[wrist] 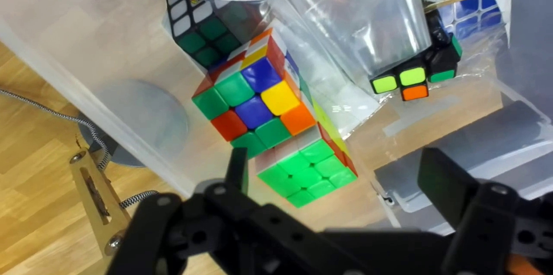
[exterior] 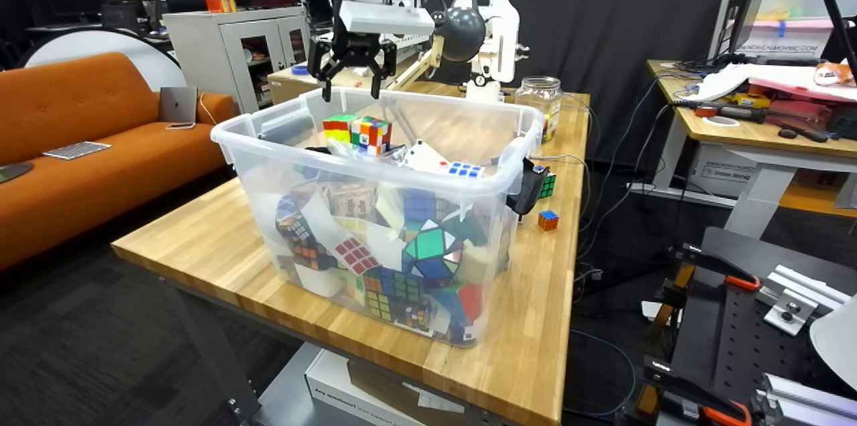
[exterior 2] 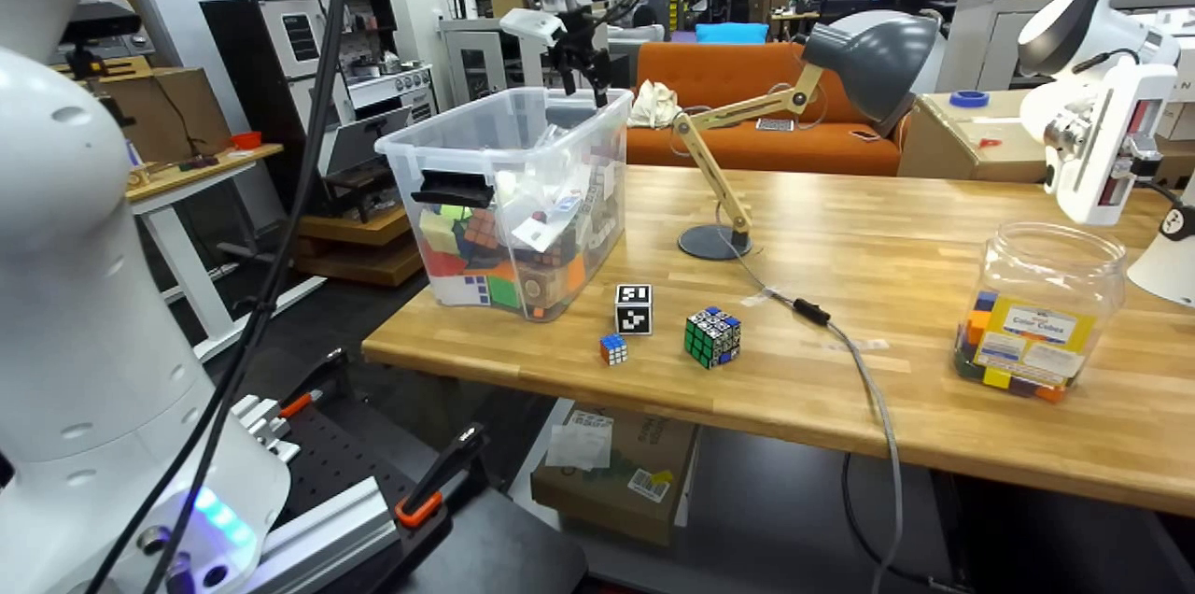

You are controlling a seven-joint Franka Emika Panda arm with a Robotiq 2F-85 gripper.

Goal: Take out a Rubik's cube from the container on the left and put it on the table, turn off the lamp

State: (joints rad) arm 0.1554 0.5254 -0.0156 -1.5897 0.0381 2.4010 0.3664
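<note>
A large translucent container [exterior: 361, 173] full of Rubik's cubes and plastic bags stands on the wooden table [exterior 2: 840, 220]. My gripper [exterior: 351, 92] points down over its opening, fingertips near rim height. In the wrist view the gripper [wrist: 335, 158] is open, with nothing held. Below and between its fingers lies a green-faced Rubik's cube [wrist: 306, 167], nearer the left finger. Touching or almost touching that cube is a mixed-colour Rubik's cube [wrist: 259, 97]. The grey lamp [exterior 2: 859, 62] with a wooden arm stands beside the container; I cannot tell whether it is lit. Its cord carries a black switch [exterior 2: 811, 311].
A black-and-white patterned cube [exterior 2: 633, 309], a small cube [exterior 2: 613, 349] and a green-sided cube [exterior 2: 712, 337] sit on the table by the container. Farther along stands a clear jar [exterior 2: 1036, 323] of blocks. Another white arm [exterior 2: 1102, 108] reaches over the table.
</note>
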